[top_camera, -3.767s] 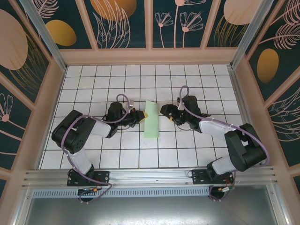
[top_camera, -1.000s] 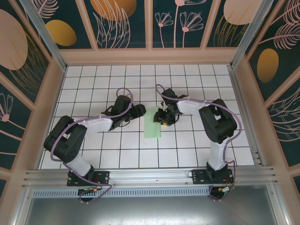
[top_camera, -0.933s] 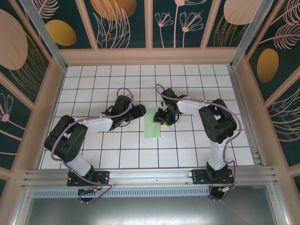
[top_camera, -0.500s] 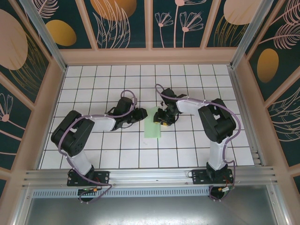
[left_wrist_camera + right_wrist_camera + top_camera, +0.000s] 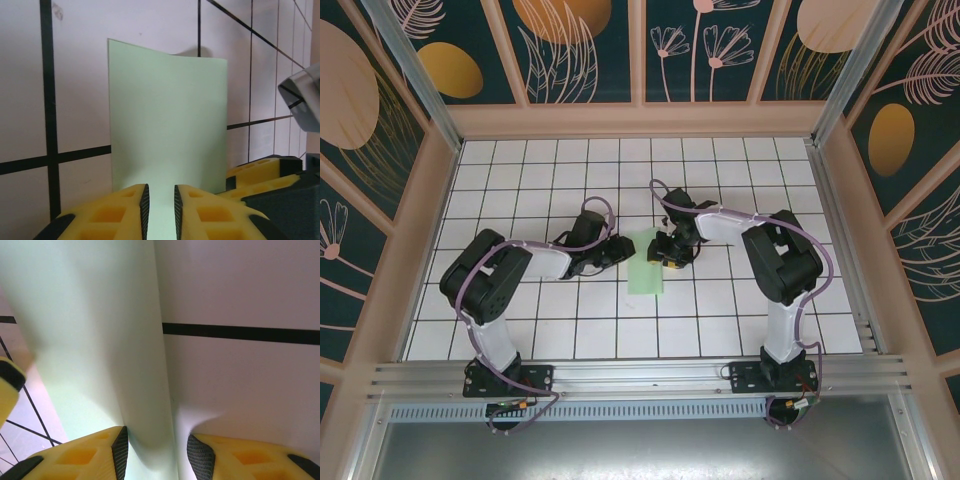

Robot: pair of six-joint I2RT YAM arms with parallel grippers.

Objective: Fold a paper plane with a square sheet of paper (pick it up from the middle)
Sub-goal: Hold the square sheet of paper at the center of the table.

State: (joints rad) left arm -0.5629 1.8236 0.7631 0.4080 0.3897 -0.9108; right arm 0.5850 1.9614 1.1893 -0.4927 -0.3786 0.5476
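The square sheet of paper [image 5: 645, 272] lies folded into a pale mint-green strip on the white tiled table [image 5: 520, 180]. My left gripper [image 5: 623, 247] is at the strip's upper left edge. In the left wrist view the paper [image 5: 165, 120] runs under and between the yellow fingers, and the left gripper [image 5: 159, 192] stands open by a narrow gap. My right gripper [image 5: 666, 256] is at the strip's upper right edge. In the right wrist view the right gripper [image 5: 157, 440] is open, straddling the paper's [image 5: 90, 340] slightly raised edge, one pad over paper, one over bare tile.
Patterned walls [image 5: 400, 200] enclose the table on three sides, with a metal rail [image 5: 640, 375] along the near edge. The right gripper's yellow finger [image 5: 260, 172] sits close beside the paper in the left wrist view. Bare tiles surround the strip.
My left gripper has slid right onto the strip's edge and its jaws are closing. The right gripper and the paper have stayed in place over the last second.
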